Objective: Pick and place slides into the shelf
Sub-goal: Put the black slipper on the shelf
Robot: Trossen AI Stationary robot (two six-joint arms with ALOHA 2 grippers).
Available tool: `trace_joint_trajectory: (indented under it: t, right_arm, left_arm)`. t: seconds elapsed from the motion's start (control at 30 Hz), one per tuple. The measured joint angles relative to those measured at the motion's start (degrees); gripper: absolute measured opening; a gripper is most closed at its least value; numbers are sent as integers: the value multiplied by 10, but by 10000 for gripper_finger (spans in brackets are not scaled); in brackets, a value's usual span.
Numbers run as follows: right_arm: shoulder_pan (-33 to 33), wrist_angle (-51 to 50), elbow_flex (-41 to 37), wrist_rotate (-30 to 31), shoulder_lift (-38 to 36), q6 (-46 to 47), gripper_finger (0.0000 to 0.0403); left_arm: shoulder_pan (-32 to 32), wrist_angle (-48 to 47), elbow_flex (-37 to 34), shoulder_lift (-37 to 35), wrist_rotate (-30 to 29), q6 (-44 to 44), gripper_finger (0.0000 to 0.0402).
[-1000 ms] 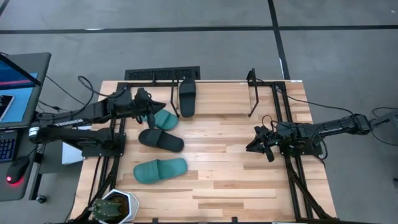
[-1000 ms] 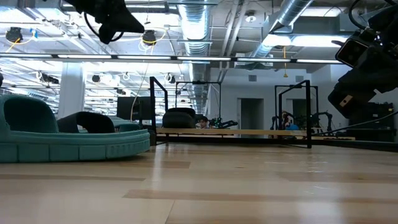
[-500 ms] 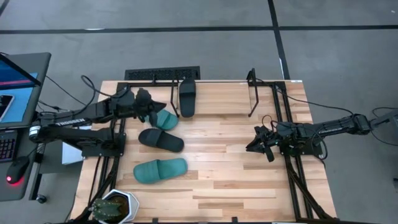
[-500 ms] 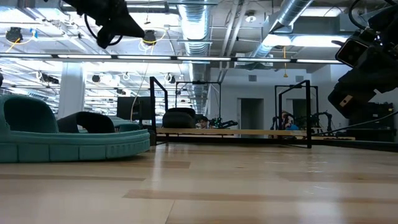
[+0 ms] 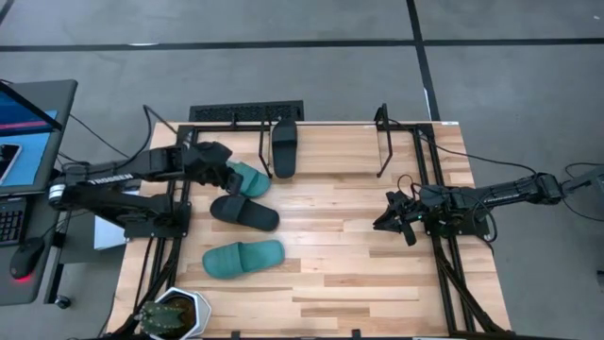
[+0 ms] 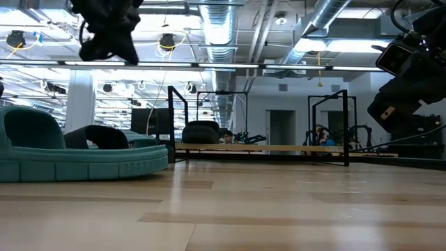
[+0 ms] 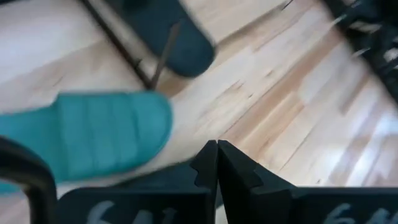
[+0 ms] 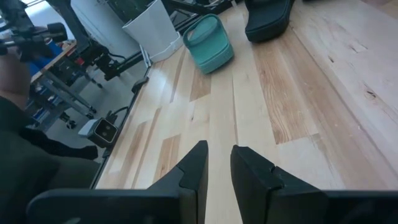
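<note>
Three slides lie flat on the table near its left side: a teal one (image 5: 250,180) (image 7: 93,142), a black one (image 5: 243,212) and a second teal one (image 5: 243,258) (image 6: 70,159) closest to the near edge. The other black slide (image 5: 283,146) (image 6: 202,131) sits on the shelf (image 5: 382,142), at its left end. My left gripper (image 5: 223,171) (image 7: 216,155) is shut and hovers just left of the far teal slide, touching nothing. My right gripper (image 5: 387,217) (image 8: 219,163) waits near the table's right side, narrowly open.
A black slotted grille (image 5: 245,111) lies beyond the table's far edge. A potted plant (image 5: 170,316) stands at the near left corner, and a laptop (image 5: 28,123) sits off the table's left. Bare wood stretches across the table's middle and right.
My left gripper has drawn back a little toward the table's left edge and come down, from above the far teal slide to its left side. The slides have stayed where they were.
</note>
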Motion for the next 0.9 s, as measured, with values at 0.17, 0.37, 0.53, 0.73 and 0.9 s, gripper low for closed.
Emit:
trace_joint_trajectory:
  t: [0.17,0.37,0.53,0.73,0.9]
  right_arm:
    - [0,0,0,0,0,0,59]
    - [0,0,0,0,0,0,59]
    - [0,0,0,0,0,0,59]
    - [0,0,0,0,0,0,59]
    - [0,0,0,0,0,0,59]
  left_arm:
    - [0,-94,34,17,34,-52,0]
    - [0,-193,40,17,49,-122,0]
    - [0,-221,30,17,45,-156,0]
    - [0,-200,11,27,51,-171,0]
    - [0,-157,-15,38,61,-172,0]
